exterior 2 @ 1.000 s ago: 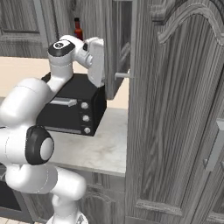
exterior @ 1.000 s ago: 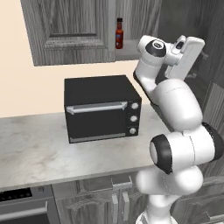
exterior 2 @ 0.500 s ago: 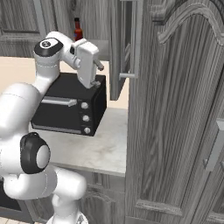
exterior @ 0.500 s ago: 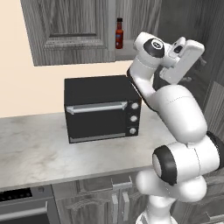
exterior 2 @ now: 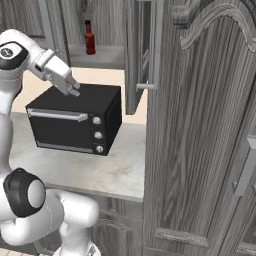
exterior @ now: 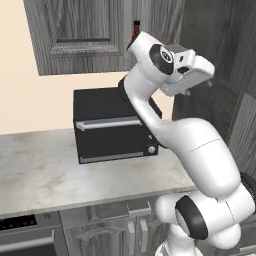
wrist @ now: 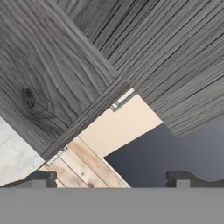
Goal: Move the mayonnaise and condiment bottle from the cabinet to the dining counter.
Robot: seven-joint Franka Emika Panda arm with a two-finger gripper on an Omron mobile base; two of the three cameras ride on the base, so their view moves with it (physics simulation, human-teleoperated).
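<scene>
The condiment bottle [exterior 2: 89,37], slim and dark red with a black cap, stands upright on the grey inner shelf of the cabinet [exterior 2: 102,56]. In the left base view only its top [exterior: 135,27] shows behind my arm. My gripper [exterior 2: 73,91] hangs open and empty over the black oven, below and left of the bottle and well apart from it. It also shows right of the oven [exterior: 198,89]. In the hand view the gripper [wrist: 113,179] has its two tips wide apart with nothing between them. The mayonnaise and the dining counter are out of view.
A black oven [exterior: 114,125] sits on the marble worktop [exterior: 40,175]. The cabinet's open door [exterior 2: 141,50] with a bar handle [exterior 2: 154,45] juts out right of the shelf. A tall wood-grain unit [exterior 2: 200,140] fills the right side.
The arm has swung: in the right base view the hand has moved left and down, from beside the open cabinet door to above the oven. The jaws have stayed open.
</scene>
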